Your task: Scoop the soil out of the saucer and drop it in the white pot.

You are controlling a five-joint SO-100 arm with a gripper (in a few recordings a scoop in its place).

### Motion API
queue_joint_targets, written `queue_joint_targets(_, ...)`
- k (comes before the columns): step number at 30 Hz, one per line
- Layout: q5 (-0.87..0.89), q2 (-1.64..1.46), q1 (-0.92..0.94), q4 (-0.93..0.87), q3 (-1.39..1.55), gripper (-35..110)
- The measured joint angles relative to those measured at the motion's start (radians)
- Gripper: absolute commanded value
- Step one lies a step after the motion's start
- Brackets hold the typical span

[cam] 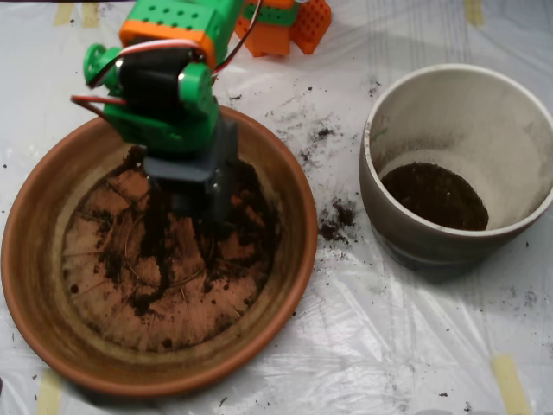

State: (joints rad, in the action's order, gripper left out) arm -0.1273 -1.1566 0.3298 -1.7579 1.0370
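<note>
**Entry: soil pickup inside the saucer, in progress**

- End effector [192,192]: grey clamshell scoop, raised above the saucer at about its 12 o'clock, tip clear of the dirt. Seen from above under the green and orange arm housing; whether its shells are apart or together cannot be told.
- Saucer [34,285]: terracotta, at 9 o'clock on the plastic-covered counter [389,346]. Base largely bare, ridges showing.
- Soil [155,238]: thin dark streaks and crumbs, densest below the scoop and trailing toward the centre; a sparse ring near the wall.
- White pot [380,186]: at 3 o'clock, well apart from the saucer, a dark layer of soil already at its bottom.
- Spilled crumbs [335,220]: on the counter between the two vessels.

Handling note: little remains, and the scoop needs to be closed when it lifts level and crosses clear over the pot rim, to avoid adding to the spill.
</note>
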Motion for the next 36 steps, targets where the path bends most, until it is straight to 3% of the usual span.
queue_joint_targets(9,0.006,-0.43,-0.186,0.199,0.376,-1)
queue_joint_targets(15,-0.002,-0.623,-0.307,0.25,0.414,-1)
queue_joint_targets(21,-0.051,-0.62,-0.459,0.198,0.268,-1)
queue_joint_targets(31,-0.137,-0.35,-0.678,0.098,-0.087,0)
queue_joint_targets(34,-0.137,-0.305,-0.716,0.084,-0.109,23)
queue_joint_targets(36,-0.144,-0.299,-0.742,0.071,-0.109,30)
